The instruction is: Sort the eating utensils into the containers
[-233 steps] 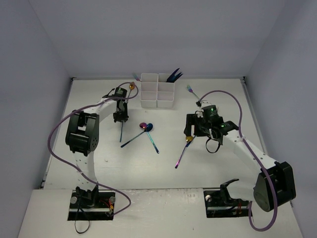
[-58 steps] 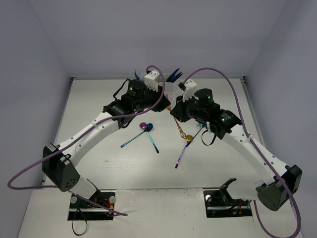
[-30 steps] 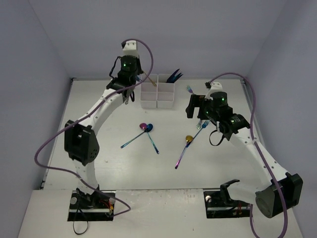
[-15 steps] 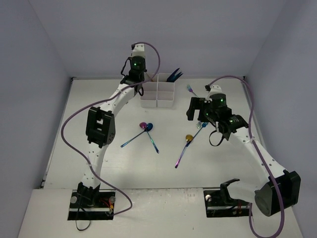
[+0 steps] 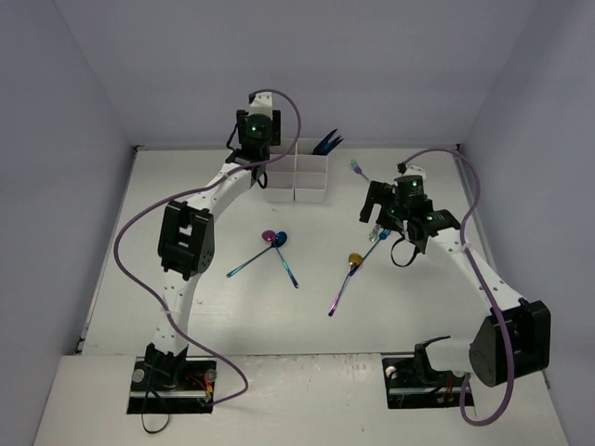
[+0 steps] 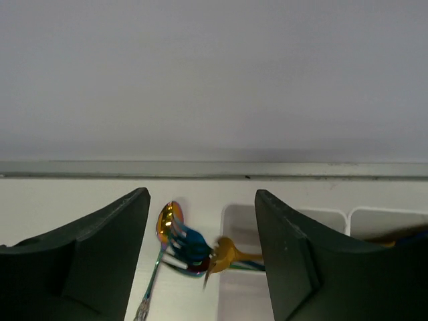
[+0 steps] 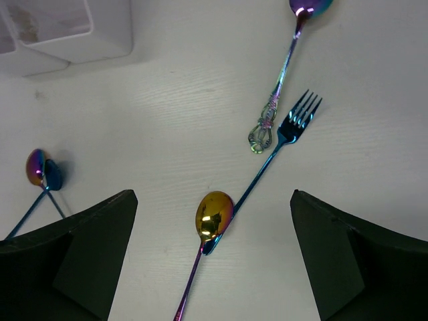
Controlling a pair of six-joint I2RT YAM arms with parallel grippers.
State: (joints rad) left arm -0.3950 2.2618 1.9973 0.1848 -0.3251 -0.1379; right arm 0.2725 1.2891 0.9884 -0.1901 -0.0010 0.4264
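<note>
Left arm extended to the containers (image 5: 296,191); right arm bent low over the table (image 5: 418,307).
I see the left gripper (image 6: 200,197) spread above one compartment, a blurred gold utensil (image 6: 227,256) between its jaws. The right gripper (image 7: 212,195) is spread wide over a gold spoon (image 7: 214,215) and blue fork (image 7: 294,124).

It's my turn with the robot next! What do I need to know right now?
Left pincer: open by the white containers; a blurred gold piece is at one compartment's rim.
Right pincer: open, empty, over the gold spoon and blue fork.
Done: blue utensils stand in a back compartment.
To do: those two, the purple spoon, two crossed spoons, plus another spoon and another fork beside the containers.
</note>
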